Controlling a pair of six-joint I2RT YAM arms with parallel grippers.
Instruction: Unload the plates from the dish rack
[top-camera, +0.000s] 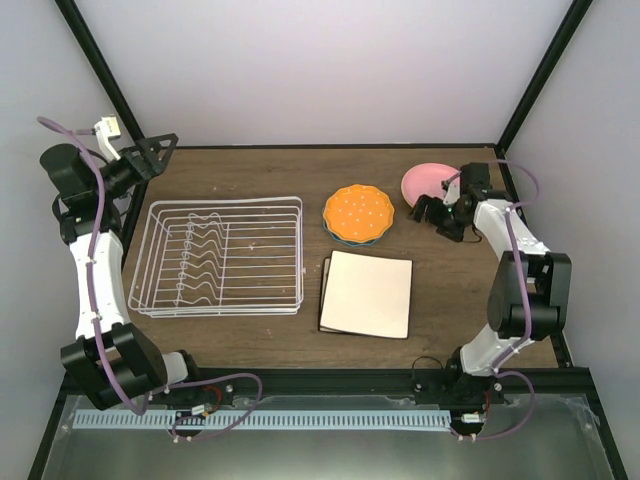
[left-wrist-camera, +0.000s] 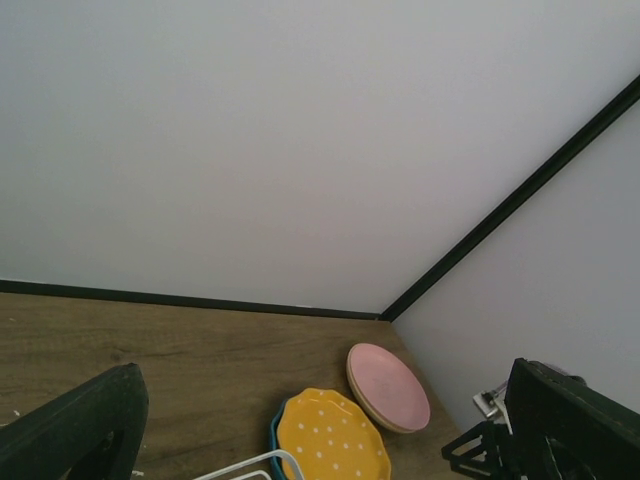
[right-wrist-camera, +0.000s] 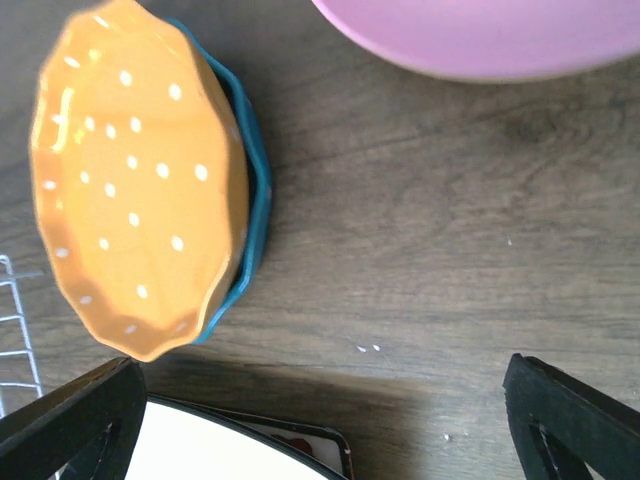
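The white wire dish rack (top-camera: 215, 255) stands empty at the left of the table. The dotted bright-orange plate (top-camera: 358, 212) lies on the teal plate (right-wrist-camera: 255, 200). The pink plate (top-camera: 430, 180) lies on a pale-orange plate (left-wrist-camera: 372, 402) at the back right. Two square cream plates (top-camera: 367, 293) are stacked; the lower, flowered one (right-wrist-camera: 315, 447) peeks out. My left gripper (top-camera: 163, 152) is open and empty, raised above the rack's back left corner. My right gripper (top-camera: 432, 212) is open and empty, low between the orange and pink plates.
Black frame posts and white walls close in the back corners. The right arm's links (top-camera: 520, 270) stand along the right edge. A corner of the rack's wire (left-wrist-camera: 250, 465) shows in the left wrist view. The wooden table (top-camera: 250, 170) is bare behind the rack.
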